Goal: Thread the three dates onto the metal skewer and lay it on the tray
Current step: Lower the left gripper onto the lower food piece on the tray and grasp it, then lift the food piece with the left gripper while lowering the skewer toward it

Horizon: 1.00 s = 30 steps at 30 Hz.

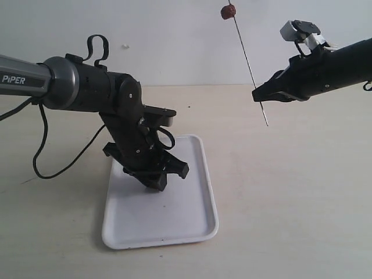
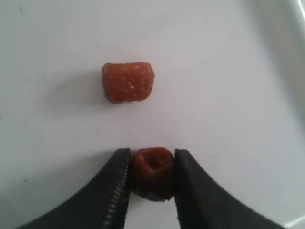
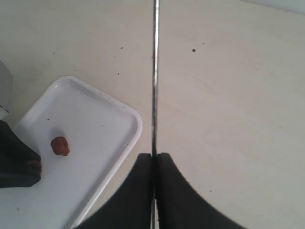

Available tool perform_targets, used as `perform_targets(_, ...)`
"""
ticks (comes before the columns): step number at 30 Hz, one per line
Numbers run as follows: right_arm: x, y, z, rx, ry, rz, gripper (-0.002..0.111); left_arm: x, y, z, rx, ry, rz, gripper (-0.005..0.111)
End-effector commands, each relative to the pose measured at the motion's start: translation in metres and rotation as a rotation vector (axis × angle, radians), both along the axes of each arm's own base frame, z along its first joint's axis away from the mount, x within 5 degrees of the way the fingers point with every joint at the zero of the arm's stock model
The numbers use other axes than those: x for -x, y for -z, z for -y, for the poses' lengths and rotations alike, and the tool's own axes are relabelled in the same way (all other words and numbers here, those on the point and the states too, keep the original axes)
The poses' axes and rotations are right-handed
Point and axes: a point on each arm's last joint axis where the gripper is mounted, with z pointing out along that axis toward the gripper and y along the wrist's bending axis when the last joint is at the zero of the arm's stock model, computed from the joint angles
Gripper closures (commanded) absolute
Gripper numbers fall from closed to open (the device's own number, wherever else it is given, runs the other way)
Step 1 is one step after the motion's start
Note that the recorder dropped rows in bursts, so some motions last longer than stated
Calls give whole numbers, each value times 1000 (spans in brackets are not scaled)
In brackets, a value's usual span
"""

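Left pincer (image 2: 151, 160) grips wrinkled date (image 2: 152, 175); right pincer (image 3: 154, 155), thin straight metal skewer (image 3: 154, 71).

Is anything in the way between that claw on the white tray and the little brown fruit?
Nothing visible: the small wrinkled reddish-brown date sits on the glossy white tray, pinched between the left gripper's black fingers.

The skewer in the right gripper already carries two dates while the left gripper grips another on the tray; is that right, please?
Not quite: the skewer carries only one threaded date, as the exterior view shows. The right gripper does hold it, and the left gripper does grip a second date on the tray.
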Motion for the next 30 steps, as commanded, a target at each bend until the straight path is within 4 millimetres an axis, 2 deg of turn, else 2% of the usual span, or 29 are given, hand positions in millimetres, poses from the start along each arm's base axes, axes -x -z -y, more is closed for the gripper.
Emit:
perform_targets(1, 0, -7, 0, -5, -5, 27, 108, 1, 6, 1, -6, -5, -12, 76)
perform_targets(8, 0, -7, 0, -7, -7, 26, 108, 0, 4, 0, -4, -4, -9, 75)
perform_targets(13, 0, -7, 0, -7, -7, 26, 108, -2, -6, -5, 6, -14, 1, 75)
perform_targets(19, 2, -9, -3, -49, -33, 16, 108, -9, -39, -19, 50, -53, 61, 75)
perform_targets(25, 9, -13, -11, -141, -109, -34, 108, -21, -80, -48, 114, -141, 137, 75)
perform_targets(30, 17, -13, -28, -202, -184, -100, 108, -34, -110, -80, 232, -236, 190, 75)
